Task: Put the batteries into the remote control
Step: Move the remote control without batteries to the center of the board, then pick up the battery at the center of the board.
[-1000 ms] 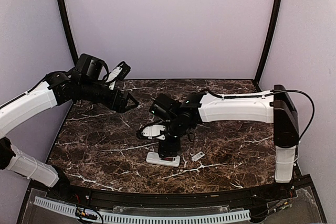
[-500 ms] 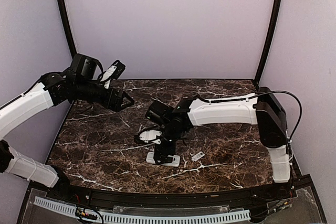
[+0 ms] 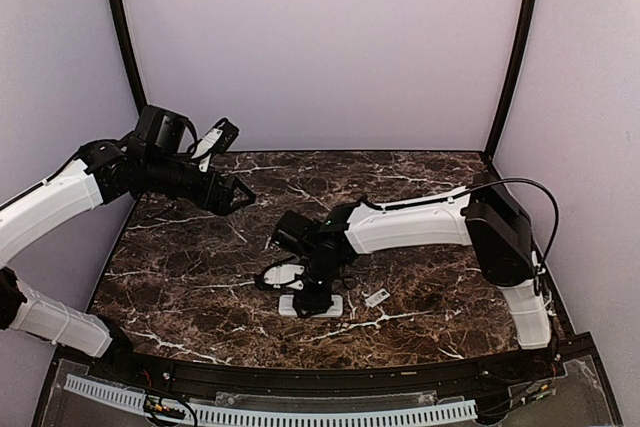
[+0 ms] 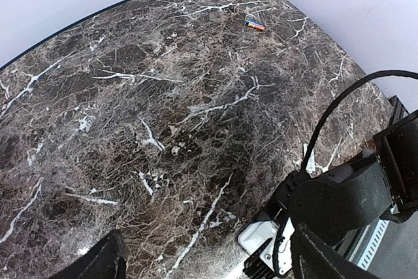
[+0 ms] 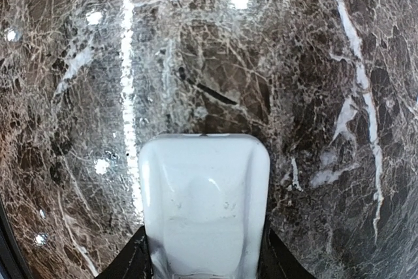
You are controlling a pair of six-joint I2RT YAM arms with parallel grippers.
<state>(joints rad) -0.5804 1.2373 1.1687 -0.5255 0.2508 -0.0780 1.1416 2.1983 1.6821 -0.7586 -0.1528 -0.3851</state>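
Dark marble table, right hand gripping white remote control, left hand open, battery far off.

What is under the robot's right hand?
The white remote control lies under the right hand on the marble table, fingers against its two sides. The hand covers most of it, so its battery space is hidden.

White veins streak the dark brown marble table. The remote is glossy white; a distant battery looks orange-red.
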